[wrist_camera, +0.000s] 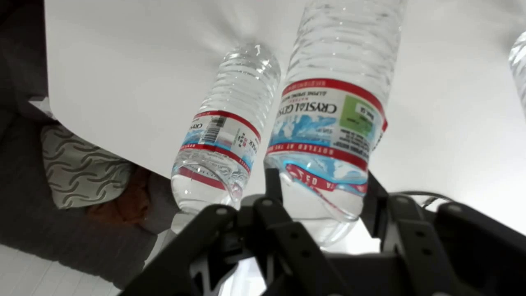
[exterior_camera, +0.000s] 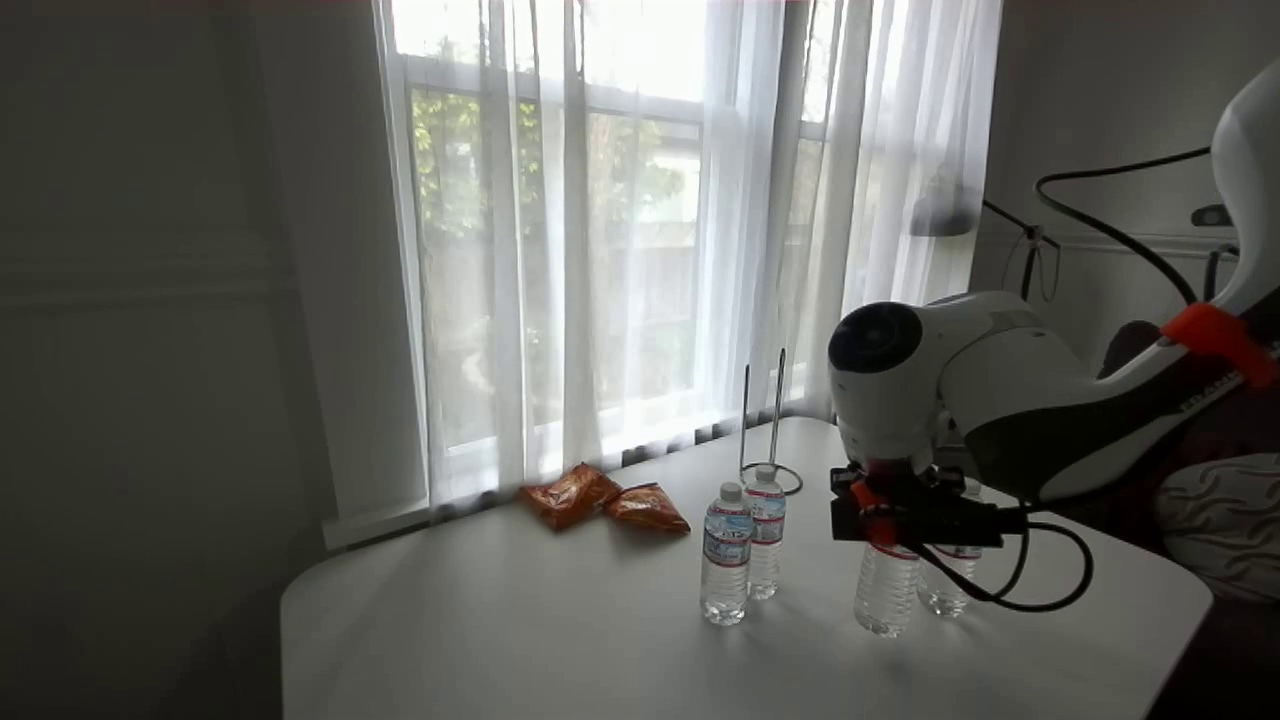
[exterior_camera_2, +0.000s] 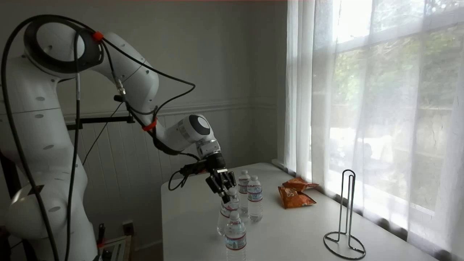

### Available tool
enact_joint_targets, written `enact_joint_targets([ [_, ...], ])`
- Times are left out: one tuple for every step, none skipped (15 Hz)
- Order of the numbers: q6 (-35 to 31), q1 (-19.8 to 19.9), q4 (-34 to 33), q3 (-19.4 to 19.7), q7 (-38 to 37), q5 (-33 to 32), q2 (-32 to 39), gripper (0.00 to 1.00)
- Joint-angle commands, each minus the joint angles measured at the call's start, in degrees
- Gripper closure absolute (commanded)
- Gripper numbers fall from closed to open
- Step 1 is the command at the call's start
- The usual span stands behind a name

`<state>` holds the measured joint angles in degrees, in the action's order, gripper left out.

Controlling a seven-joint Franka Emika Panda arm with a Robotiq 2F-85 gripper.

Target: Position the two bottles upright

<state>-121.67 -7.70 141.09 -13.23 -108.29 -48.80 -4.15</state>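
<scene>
Clear water bottles with pale caps and blue-white, red-edged labels stand on the white table (exterior_camera: 480, 630). My gripper (exterior_camera_2: 229, 189) is shut around the upper part of one bottle (wrist_camera: 324, 119), a fingertip against each side. That bottle (exterior_camera_2: 224, 217) leans slightly, its base at or very near the table; its cap is hidden in the wrist view. A second bottle (wrist_camera: 226, 127) stands upright close beside it, also in an exterior view (exterior_camera_2: 235, 237). Two more bottles (exterior_camera: 725, 555) (exterior_camera: 767, 530) stand upright as a pair a little farther off.
Two orange snack packets (exterior_camera: 575, 495) (exterior_camera: 648, 508) lie by the window side, beyond the standing pair. A thin metal stand (exterior_camera_2: 348, 170) rises near the window edge. The curtained window borders the table. A black cable (exterior_camera: 1085, 560) loops from the wrist beside the bottles.
</scene>
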Motion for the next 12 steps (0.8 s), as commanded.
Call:
enact_joint_targets([
  [6.82, -2.16, -0.11, -1.46, -7.54, -7.77, -0.08, 0.78],
  [8.41, -2.7, -0.21, -1.73, -8.79, -9.35, 0.53, 0.78],
  [8.41, -3.08, -0.18, -1.74, -9.22, -9.86, 1.37, 0.78],
  [9.05, -3.4, -0.37, -1.75, -10.02, -10.53, 2.21, 0.78],
  [9.14, -3.75, -0.49, -1.69, -10.44, -10.82, 3.09, 0.78],
  [9.18, -4.09, -0.59, -1.66, -10.74, -10.92, 3.84, 0.78],
  [9.3, -4.35, -0.81, -1.56, -11.29, -11.33, 4.68, 0.78],
  [9.25, -4.56, -0.9, -1.49, -11.72, -11.56, 5.29, 0.78],
  [9.47, -4.78, -1.0, -1.44, -12.44, -11.87, 5.83, 0.78],
  [9.61, -4.98, -1.09, -1.39, -12.9, -12.01, 6.22, 0.78],
  [9.79, -5.16, -1.1, -1.36, -13.23, -12.1, 6.45, 0.78],
  [9.93, -5.3, -1.11, -1.34, -13.58, -12.0, 6.6, 0.73],
])
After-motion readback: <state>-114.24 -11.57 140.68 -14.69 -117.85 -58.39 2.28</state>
